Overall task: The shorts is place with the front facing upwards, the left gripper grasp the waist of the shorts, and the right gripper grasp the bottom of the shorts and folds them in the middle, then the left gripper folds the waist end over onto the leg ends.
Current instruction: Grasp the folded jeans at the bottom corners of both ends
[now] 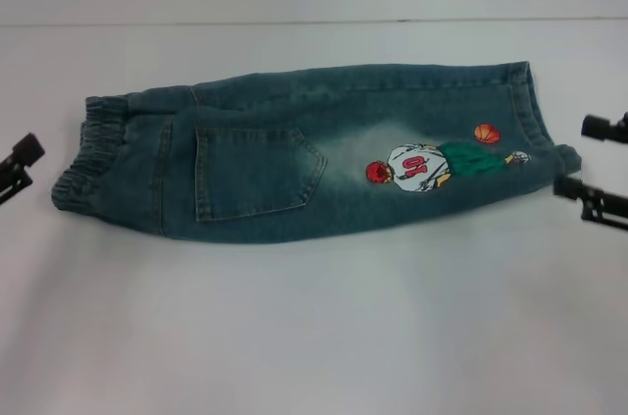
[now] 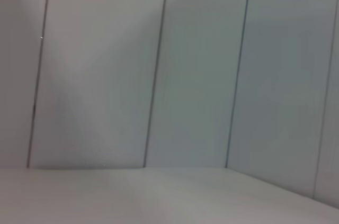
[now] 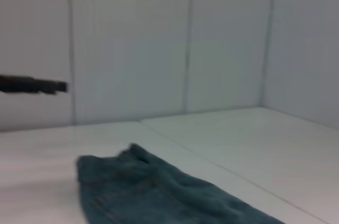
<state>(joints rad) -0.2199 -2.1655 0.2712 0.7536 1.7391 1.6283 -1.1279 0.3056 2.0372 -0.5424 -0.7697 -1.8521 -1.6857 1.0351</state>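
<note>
- shorts [image 1: 294, 155] flat on white bench [image 1: 314, 337], folded lengthwise into one long strip, running across the bench from left side to right side, nearer far edge than near edge.
- waist of the shorts [image 1: 93, 155], puckered elastic band, at strip's left end; leg ends [image 1: 535, 116] at right end, hem w/ stitching lines showing.
- patch pocket [image 1: 257, 175] facing up, left of middle; pale faded patch [image 1: 373, 145] beside it; embroidered basketball player [image 1: 432, 165] toward hem end, orange ball [image 1: 487, 132] just above it.
- left gripper [image 1: 15, 168] raised at bench's left edge, near waist but apart from it, no cloth in it; only black fingers [image 1: 22, 153] partly in view, can't tell if spread or closed.
- right gripper [image 1: 589, 162] at bench's right edge, just beside leg ends, not touching denim as far as visible; two black fingers [image 1: 601, 127] well apart from each other, so released, holding nothing.
- right wrist view: crumpled denim end of shorts [image 3: 159, 192] on bench, a black finger [image 3: 32, 84] poking in from the side above bench, well clear of cloth.
- left wrist view: only white panelled wall [image 2: 196, 70] & bench surface, no shorts or fingers seen.
</note>
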